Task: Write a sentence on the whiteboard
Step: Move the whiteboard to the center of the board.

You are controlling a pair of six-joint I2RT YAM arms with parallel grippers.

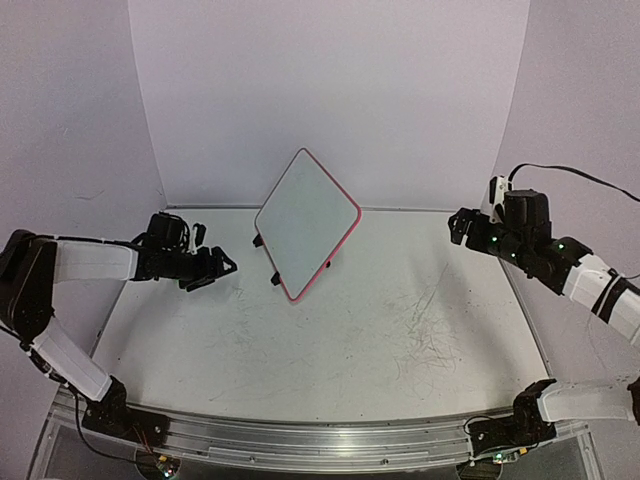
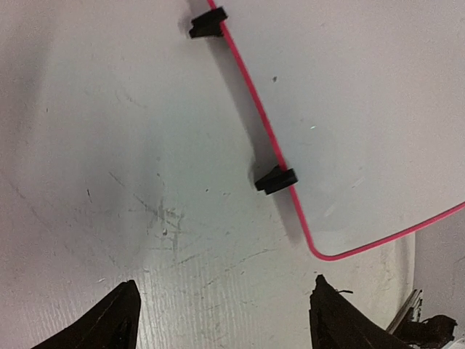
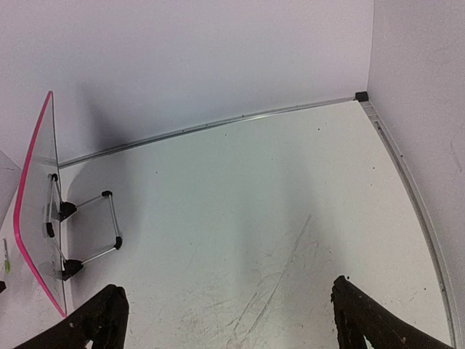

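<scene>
Whiteboard (image 1: 307,222) looks light, stiff, tippy on its stand (image 3: 112,218); take the pink rim (image 2: 254,102). Both jaws gape open, empty.

Whiteboard (image 1: 305,222): smooth, faintly glossy face, pink rim. Table (image 1: 420,310): matt grey, scratched. Stand (image 3: 112,218): shiny metal wire. Clip feet (image 2: 276,179): black plastic.

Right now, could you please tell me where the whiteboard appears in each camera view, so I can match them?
Top external: the whiteboard sits at the centre of the picture, turned like a diamond.
Left wrist: it fills the upper right, one rounded corner pointing down.
Right wrist: it stands at the far left edge, seen nearly edge-on from behind.
Shared landmark: its red-pink rim.
</scene>
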